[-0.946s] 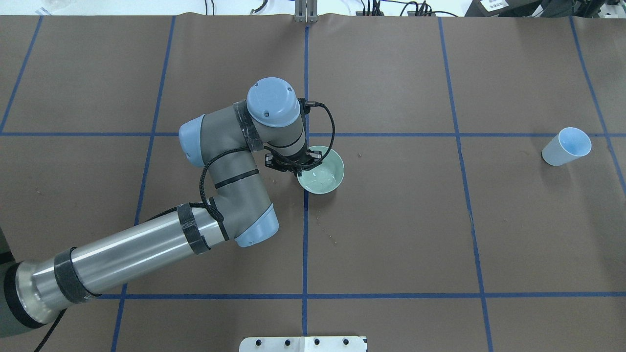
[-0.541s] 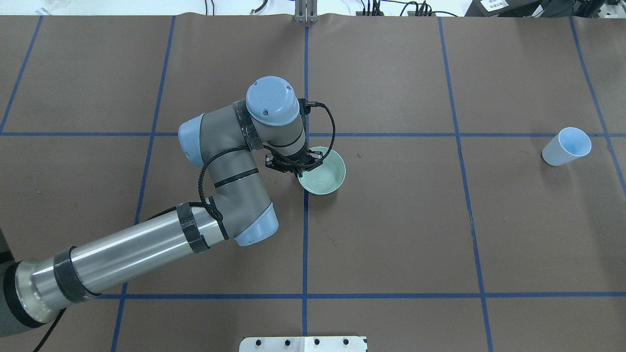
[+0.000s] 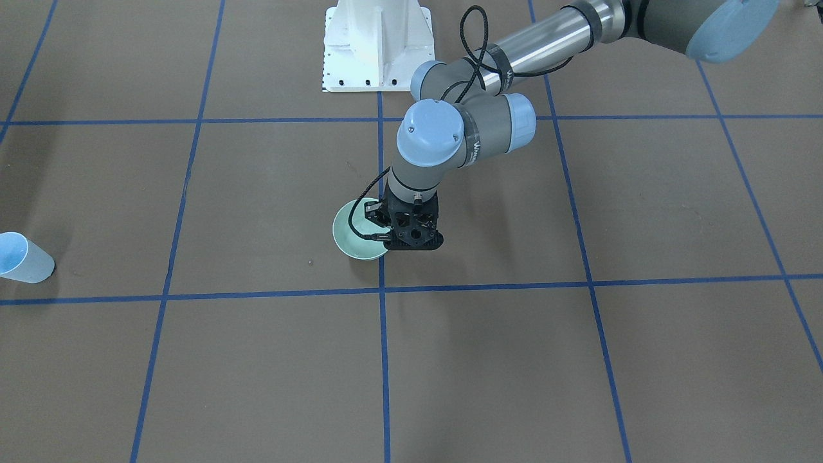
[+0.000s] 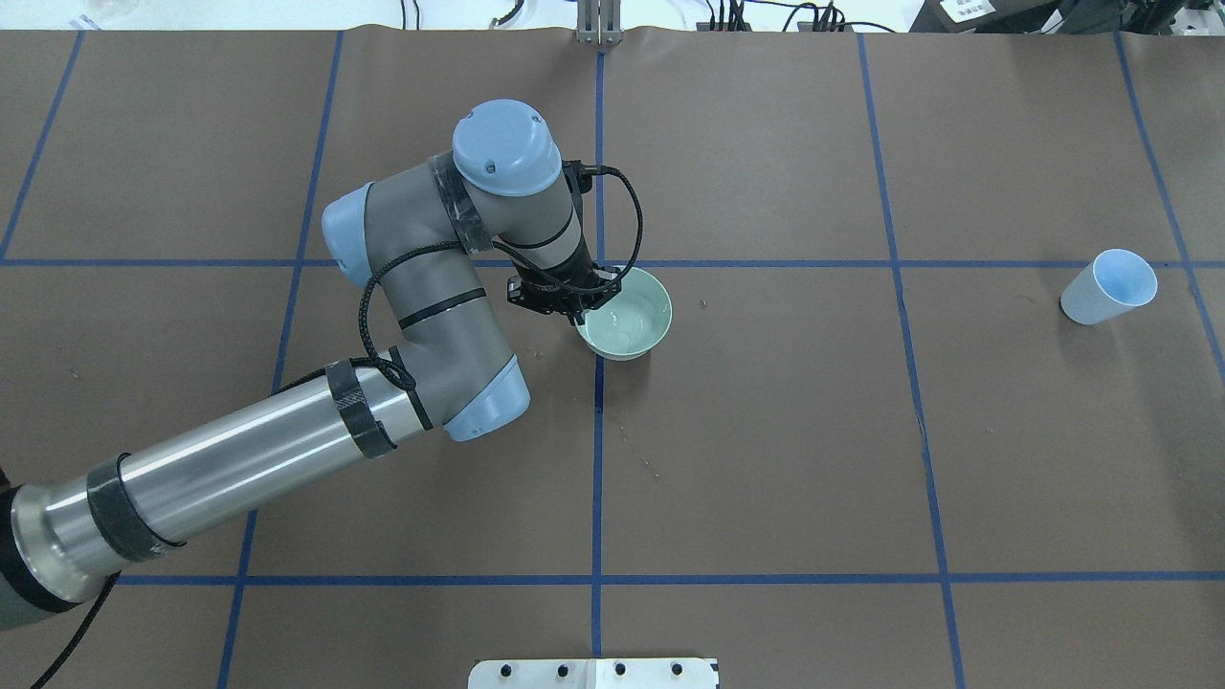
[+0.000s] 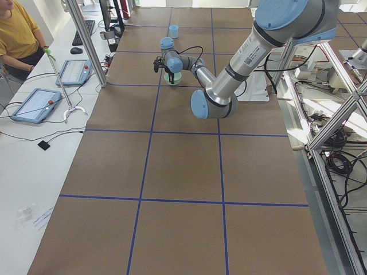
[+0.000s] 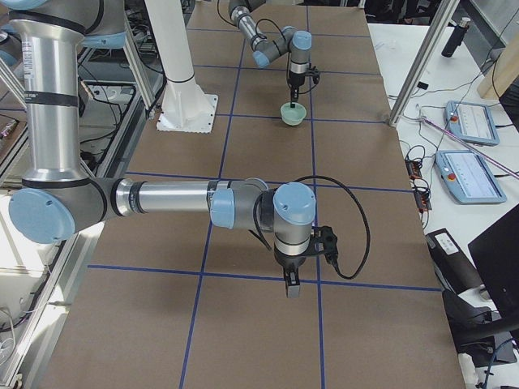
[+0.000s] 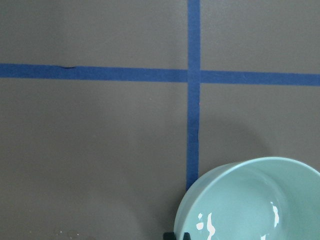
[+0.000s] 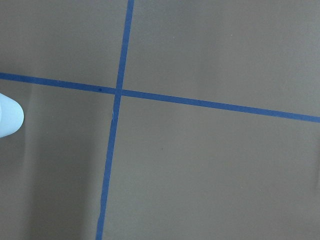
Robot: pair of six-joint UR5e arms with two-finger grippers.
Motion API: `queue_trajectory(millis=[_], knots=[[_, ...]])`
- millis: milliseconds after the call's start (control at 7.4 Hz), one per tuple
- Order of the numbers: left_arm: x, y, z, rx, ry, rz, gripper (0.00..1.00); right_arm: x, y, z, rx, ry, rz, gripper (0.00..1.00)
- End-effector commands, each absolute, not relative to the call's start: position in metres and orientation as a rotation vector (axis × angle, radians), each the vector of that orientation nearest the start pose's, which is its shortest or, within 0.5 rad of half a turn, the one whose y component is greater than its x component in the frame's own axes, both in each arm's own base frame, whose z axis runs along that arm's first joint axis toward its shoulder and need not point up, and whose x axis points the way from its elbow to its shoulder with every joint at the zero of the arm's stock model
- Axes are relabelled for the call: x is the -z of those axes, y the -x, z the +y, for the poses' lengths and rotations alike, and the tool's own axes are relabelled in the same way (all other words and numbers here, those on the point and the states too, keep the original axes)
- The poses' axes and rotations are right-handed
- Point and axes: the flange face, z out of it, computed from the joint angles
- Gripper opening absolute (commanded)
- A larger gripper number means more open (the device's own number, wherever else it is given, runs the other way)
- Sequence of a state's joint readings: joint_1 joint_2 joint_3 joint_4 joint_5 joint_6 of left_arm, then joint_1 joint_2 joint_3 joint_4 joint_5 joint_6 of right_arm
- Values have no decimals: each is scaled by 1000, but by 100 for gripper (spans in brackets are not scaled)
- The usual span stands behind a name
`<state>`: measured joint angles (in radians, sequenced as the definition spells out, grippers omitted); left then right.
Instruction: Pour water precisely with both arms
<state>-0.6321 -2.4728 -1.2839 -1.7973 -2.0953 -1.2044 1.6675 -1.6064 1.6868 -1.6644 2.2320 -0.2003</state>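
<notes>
My left gripper is shut on the near-left rim of a pale green bowl and stands upright over it near the table's middle. Glints of water show inside the bowl. In the front view the gripper covers the bowl's right edge. The left wrist view shows the bowl at the bottom right. A light blue cup stands at the far right, apart from both arms. My right gripper shows only in the right side view, pointing down above the table; I cannot tell if it is open or shut.
The brown table cover carries a blue tape grid. The white pedestal base stands at the robot's edge. A person sits beside tablets on the side bench. The cup's edge shows at the left of the right wrist view.
My left arm has moved away from the robot and slightly left, carrying the green bowl with it. The blue cup has not moved.
</notes>
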Motion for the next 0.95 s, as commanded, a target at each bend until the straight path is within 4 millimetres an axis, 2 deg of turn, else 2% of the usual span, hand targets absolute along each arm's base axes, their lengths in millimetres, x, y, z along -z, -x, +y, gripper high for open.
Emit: queue_trajectory(millis=[0,135,270,541,676,811], knots=[[-180,-539,-567,-17,83,1009,0,-634,-118,-466,97,-88,-656,100],[-199,-508,-585,-18,87,1019,0,-634,-118,-466,97,-88,-656,100],[-228,-468,-592,-38,57,1025,0,-634,-118,-466,97,-88,-656,100],[-304,-369,-600,-77,63,1054,0,-633,-117,-467,99,-90,-655,100],[-343,-324,-598,-90,41,1048,0,-633,-117,-467,99,-90,-655,100],[-386,-294,-584,-138,14,1028,0,-632,-117,-468,100,-91,-654,100]])
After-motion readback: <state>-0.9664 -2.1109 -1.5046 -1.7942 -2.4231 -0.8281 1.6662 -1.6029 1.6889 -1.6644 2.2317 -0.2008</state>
